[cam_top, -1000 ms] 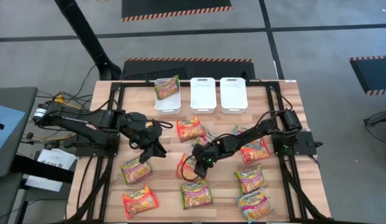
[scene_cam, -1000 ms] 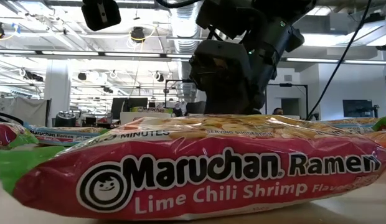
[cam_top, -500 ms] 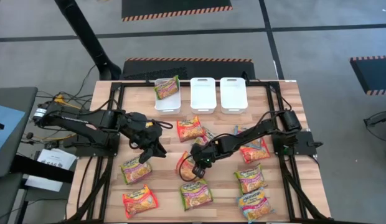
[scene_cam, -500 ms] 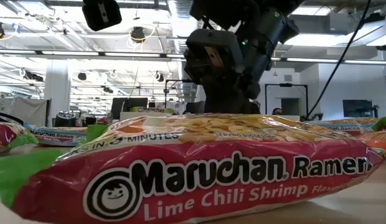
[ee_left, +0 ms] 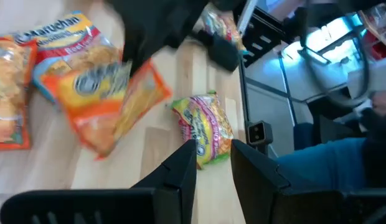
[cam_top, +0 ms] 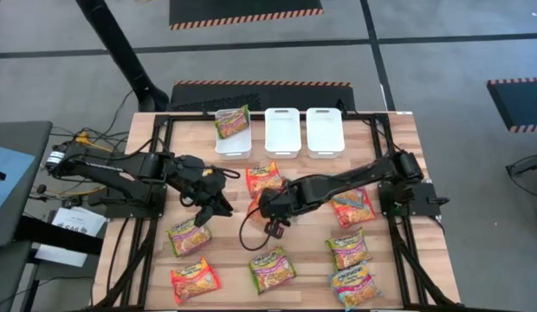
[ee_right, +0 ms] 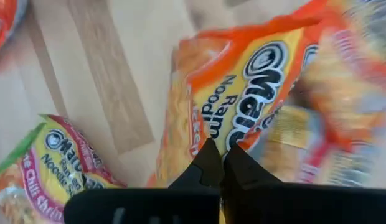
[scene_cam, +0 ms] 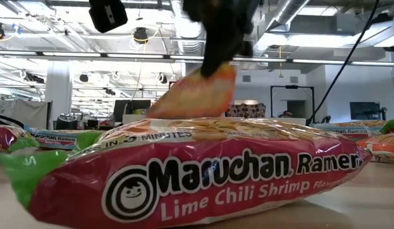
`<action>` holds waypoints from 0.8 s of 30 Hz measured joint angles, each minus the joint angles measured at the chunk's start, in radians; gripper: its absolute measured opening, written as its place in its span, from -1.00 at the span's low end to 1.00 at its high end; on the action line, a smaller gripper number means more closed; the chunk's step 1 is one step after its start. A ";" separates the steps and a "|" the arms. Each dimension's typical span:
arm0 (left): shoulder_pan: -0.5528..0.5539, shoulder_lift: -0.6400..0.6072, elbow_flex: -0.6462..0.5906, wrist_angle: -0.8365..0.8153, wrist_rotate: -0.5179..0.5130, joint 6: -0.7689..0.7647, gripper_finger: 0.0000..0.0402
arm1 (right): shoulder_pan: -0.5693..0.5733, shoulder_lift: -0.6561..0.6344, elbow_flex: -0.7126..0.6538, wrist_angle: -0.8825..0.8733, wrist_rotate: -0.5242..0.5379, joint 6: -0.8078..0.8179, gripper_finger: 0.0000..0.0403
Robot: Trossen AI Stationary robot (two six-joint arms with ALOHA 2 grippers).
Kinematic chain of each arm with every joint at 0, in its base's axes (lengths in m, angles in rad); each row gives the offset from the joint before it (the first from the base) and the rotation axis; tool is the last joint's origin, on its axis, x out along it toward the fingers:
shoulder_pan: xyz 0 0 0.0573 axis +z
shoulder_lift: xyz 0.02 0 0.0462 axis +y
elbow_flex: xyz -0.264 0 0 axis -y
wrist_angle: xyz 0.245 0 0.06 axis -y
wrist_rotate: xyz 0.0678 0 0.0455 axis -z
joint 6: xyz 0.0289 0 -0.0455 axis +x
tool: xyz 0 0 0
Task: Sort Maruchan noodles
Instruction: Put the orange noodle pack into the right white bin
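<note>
R arm reached across to table centre, right gripper (cam_top: 267, 206) w/ fingers pinched together, raised off the surface. L arm sat left of centre, left gripper (cam_top: 218, 205) fingers slightly apart.

The whole surface (cam_top: 398, 156) is seen from straight above in the high view, from well away, with both arms included. The low view is taken at the height of the surface, very near to a green-edged packet (scene_cam: 203, 168), and it is directed level toward the room behind. Each wrist view is taken close above the surface, past that arm's own fingers. An orange packet (cam_top: 258, 208) is shared by the high, low (scene_cam: 197, 92), left wrist (ee_left: 112, 102) and right wrist (ee_right: 236, 99) views.
</note>
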 joint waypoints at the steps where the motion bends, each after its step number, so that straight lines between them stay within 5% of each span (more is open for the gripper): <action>1: 0.008 0.000 0.000 0.000 -0.003 0.000 -0.58 | -0.005 -0.005 0.026 -0.023 0.021 -0.010 -0.97; 12: 0.168 0.000 0.000 0.047 -0.003 0.045 -0.58 | -0.141 -0.204 0.077 -0.307 0.223 -0.152 -0.97; 24: 0.374 0.000 -0.001 0.165 -0.003 0.125 -0.58 | -0.487 -0.370 0.075 -0.395 0.278 -0.528 -0.97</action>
